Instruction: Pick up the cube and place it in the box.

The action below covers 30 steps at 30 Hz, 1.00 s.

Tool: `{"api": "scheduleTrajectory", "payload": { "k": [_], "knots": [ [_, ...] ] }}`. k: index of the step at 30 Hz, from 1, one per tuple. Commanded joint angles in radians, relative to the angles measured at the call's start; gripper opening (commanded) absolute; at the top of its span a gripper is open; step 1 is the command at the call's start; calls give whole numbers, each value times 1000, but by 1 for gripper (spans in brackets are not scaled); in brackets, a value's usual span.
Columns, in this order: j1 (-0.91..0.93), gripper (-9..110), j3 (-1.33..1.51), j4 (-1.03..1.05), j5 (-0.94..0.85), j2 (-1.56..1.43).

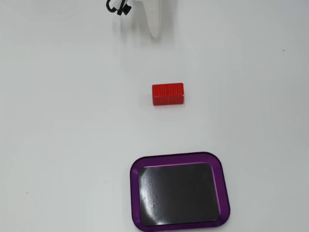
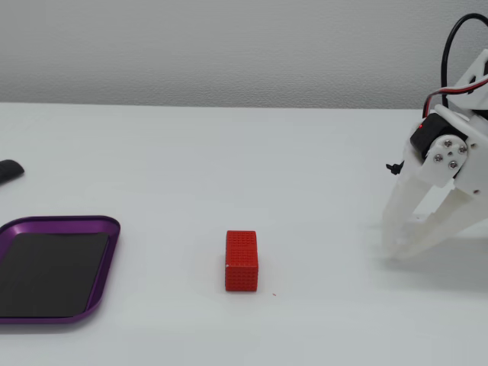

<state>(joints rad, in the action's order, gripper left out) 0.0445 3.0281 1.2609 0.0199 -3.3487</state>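
- Going left to right in the side-on fixed view: a small dark thing (image 2: 9, 170) pokes in at the left edge, too cropped to tell what it is.
- Next is the box (image 2: 107, 226), purple rim, shiny black floor, nothing in it. It's farther from the jaws than the cube, way across the table (image 2: 244, 152).
- Then the cube (image 2: 242, 261), red and bumpy, sitting flat on the table by itself. It's between the box and the jaws, well apart from both, nothing touching it.
- Far right: the gripper (image 2: 398, 252), white fingers pointing down with tips right at the table or just above it, can't tell which. The jaws look shut or nearly so, with a gap visible between the two fingers only higher up, and nothing in between.
- In the top-down fixed view the gripper (image 1: 155, 33) only shows at the top edge; the cube (image 1: 168, 94) is below it, and the box (image 1: 135, 169) is further down again, so the same order: jaws, cube, box.
- From up there you can't read the jaws, the fingers overlap.
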Motion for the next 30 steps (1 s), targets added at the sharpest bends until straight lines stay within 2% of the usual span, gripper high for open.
{"api": "scheduleTrajectory", "payload": {
  "k": [1, 11, 17, 21, 23, 25, 30],
  "knots": [
    [175, 0, 23, -86, -6, -69],
    [166, 0, 23, -103, -2, -71],
    [178, 0, -8, -448, -9, -71],
    [167, 0, -160, -624, -11, -46],
    [153, 2, -241, -614, -11, -5],
    [118, 4, -330, -514, -11, 94],
    [55, 9, -581, -341, -48, 551]
  ]
}}
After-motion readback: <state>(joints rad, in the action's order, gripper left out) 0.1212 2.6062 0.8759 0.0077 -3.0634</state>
